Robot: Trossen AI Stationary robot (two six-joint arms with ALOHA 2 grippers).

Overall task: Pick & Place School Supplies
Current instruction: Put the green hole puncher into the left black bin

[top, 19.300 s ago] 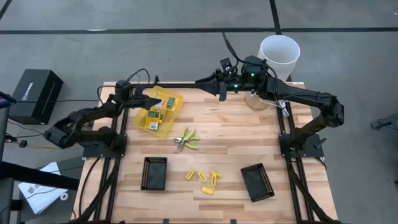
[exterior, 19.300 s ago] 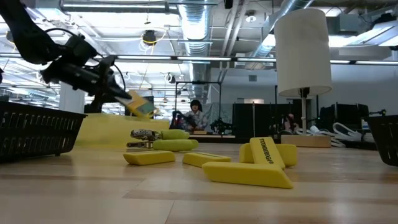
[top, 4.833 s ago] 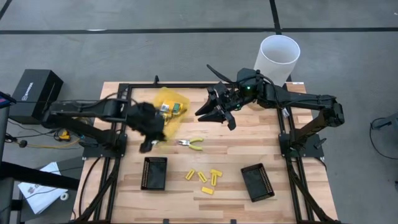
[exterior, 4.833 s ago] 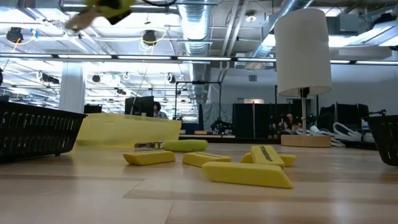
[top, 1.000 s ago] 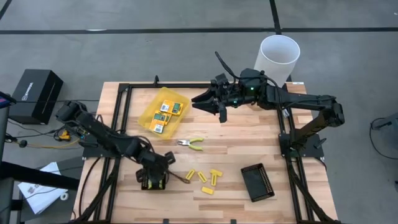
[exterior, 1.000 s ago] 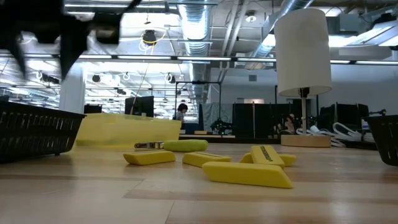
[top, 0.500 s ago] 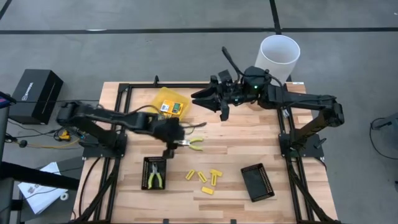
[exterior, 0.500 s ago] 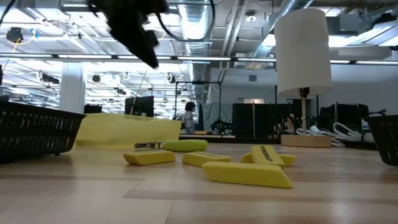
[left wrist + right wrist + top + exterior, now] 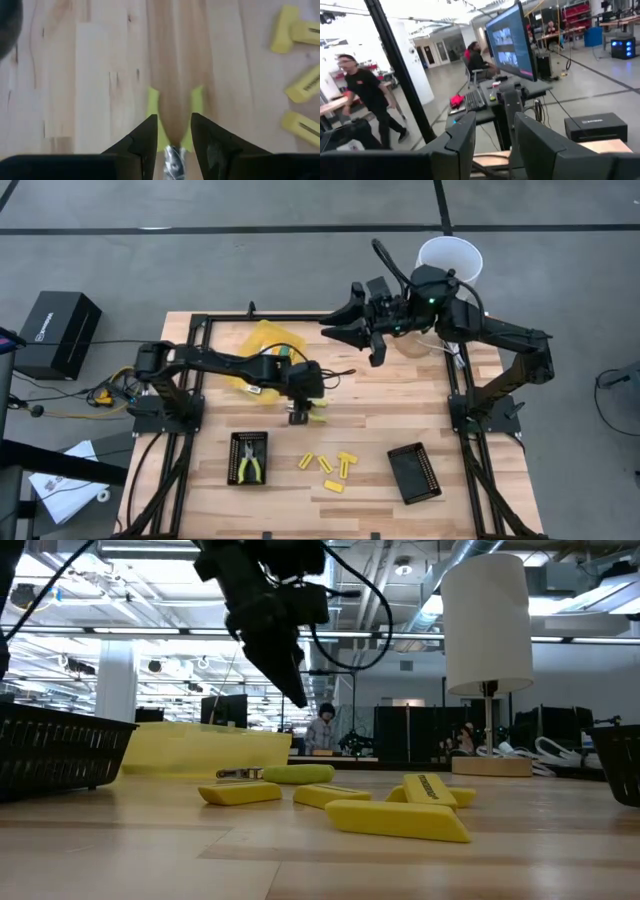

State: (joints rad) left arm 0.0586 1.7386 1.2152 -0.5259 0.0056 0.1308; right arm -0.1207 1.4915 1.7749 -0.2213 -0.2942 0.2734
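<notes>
Here we see a plier-like tool (image 9: pixel 310 415) with yellow-green handles lying on the wooden table (image 9: pixel 400 395), mid-board; in the left wrist view its two handles (image 9: pixel 175 117) splay apart beyond the fingers. The left gripper (image 9: pixel 297 412) hangs directly above it, fingers spread with a gap, touching nothing we can make out. A second pair of pliers (image 9: pixel 250 465) lies inside the left black tray (image 9: pixel 248 457). Five yellow stubby pieces (image 9: pixel 330 468) sit near the front edge, between that tray and the right black tray (image 9: pixel 413 472), with bare wood around them. Behind the left arm, the translucent yellow container (image 9: pixel 265 345) holds packets. The right gripper (image 9: pixel 350 330) hovers high over the back edge, fingers parted and empty, beside the white-shaded lamp (image 9: pixel 450 260).
</notes>
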